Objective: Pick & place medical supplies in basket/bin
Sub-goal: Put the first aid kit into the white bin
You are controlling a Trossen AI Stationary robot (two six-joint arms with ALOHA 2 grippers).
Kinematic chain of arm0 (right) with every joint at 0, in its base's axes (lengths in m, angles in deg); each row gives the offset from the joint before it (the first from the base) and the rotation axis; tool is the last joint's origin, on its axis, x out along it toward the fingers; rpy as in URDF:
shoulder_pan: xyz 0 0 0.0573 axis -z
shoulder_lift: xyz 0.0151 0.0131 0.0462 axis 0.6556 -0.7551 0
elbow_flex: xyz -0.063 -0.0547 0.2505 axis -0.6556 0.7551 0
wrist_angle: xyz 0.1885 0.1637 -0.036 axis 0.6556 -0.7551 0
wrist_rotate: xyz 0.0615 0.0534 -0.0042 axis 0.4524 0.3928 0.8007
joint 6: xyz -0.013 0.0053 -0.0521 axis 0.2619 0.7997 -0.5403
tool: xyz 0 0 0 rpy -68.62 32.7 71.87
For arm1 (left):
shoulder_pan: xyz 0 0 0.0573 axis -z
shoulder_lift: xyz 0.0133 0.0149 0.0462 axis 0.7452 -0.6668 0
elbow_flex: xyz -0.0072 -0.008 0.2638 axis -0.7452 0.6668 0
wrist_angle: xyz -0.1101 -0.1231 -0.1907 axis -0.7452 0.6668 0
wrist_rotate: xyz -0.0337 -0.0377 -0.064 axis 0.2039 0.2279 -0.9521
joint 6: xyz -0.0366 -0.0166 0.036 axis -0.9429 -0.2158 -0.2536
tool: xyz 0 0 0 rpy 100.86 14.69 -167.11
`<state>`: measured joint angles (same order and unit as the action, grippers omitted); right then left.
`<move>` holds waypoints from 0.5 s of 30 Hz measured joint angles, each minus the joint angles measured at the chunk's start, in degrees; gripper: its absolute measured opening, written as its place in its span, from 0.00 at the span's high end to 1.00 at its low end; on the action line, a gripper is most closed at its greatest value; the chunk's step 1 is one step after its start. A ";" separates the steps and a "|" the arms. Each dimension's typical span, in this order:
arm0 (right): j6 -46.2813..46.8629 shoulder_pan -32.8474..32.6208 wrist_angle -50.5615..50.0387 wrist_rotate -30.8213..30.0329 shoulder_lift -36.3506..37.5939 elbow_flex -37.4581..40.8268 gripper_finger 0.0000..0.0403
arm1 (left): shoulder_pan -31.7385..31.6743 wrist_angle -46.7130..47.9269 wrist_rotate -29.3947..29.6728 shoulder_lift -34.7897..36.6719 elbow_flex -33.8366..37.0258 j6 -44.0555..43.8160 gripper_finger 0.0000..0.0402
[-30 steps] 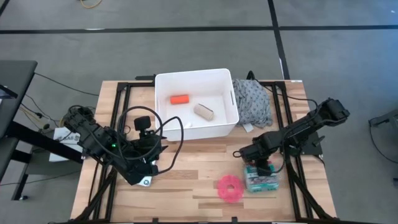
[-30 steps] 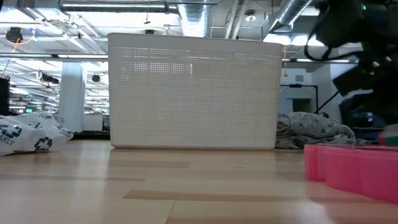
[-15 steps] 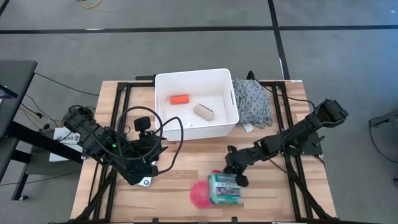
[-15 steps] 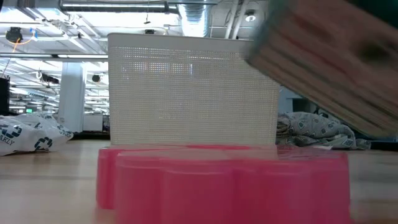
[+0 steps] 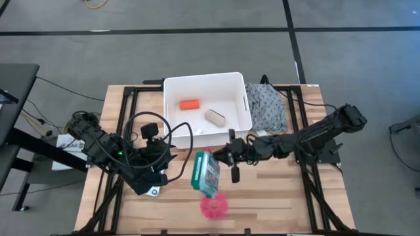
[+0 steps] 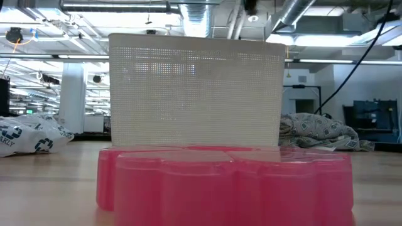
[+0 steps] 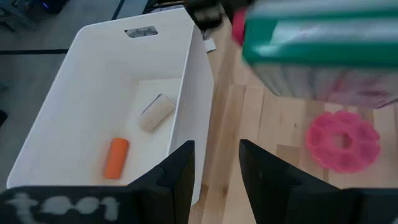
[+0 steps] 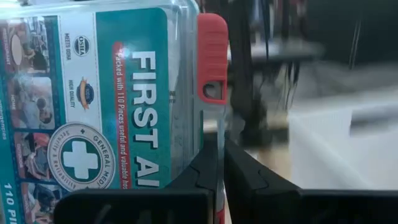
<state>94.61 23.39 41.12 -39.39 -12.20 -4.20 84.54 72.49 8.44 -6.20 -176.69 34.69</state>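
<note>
The white tub (image 5: 172, 124) stands at the table's far middle. In it lie the orange cylinder (image 5: 189, 104), the beige roll (image 5: 215, 117) and a small white piece (image 5: 197, 132). My right gripper (image 5: 223, 157) reaches in from the right and is shut on the green-white first-aid box (image 5: 205, 174), in the air near the tub's near wall. The pink scalloped plastic case lies flat on the table below the box. The white packet with green print (image 6: 28, 135) lies at the table's left. My left gripper (image 7: 216, 163) waits open on the left, pointing at the tub. My right gripper pinches the box's clear edge (image 8: 210, 127) just below the red latch (image 8: 212, 59), between its two fingers. It comes level from the table's right. The box is lifted clear of the table and hangs tilted off the fingers toward the left, over the pink case.
The grey patterned cloth (image 5: 266, 108) lies bunched against the tub's right side. Cables loop over the table by the left arm (image 5: 118, 154). In the low view the pink case (image 6: 226, 182) fills the foreground before the tub (image 6: 195, 94).
My right gripper has lifted the first-aid box off the table's right near part and carried it left and toward the tub, turning it over. On the way the pink case slid leftward along the table. The left arm has kept still.
</note>
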 joint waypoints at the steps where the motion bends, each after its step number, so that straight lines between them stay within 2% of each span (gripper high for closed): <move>1: -2.65 0.69 -1.55 -0.12 0.00 -2.45 0.99 | 0.00 0.00 -0.08 0.00 0.00 -0.07 0.71; 3: -7.18 2.49 -6.58 -2.24 0.02 -7.75 0.98 | 0.00 0.00 -0.04 0.00 0.00 -0.97 0.71; 7: -10.17 7.64 -24.69 -11.28 0.02 -19.37 0.98 | 0.00 0.00 0.04 0.00 0.00 -3.90 0.71; 9: -11.48 10.89 -32.10 -16.95 0.04 -23.06 0.98 | 0.00 0.00 0.04 0.00 0.01 -4.48 0.71; 11: -11.58 15.00 -35.41 -21.16 0.09 -24.42 0.98 | 0.00 -0.01 0.04 0.00 0.02 -4.37 0.71; 13: -11.40 20.10 -37.31 -21.06 0.09 -24.53 0.98 | 0.00 0.00 0.29 0.00 0.02 -3.69 0.71; 15: -9.01 25.57 -40.92 -17.08 0.09 -24.53 0.98 | 0.00 0.00 0.39 0.00 0.01 -2.94 0.71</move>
<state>85.60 48.96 0.20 -56.47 -12.11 -28.73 84.54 72.49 8.83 -6.20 -176.68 31.75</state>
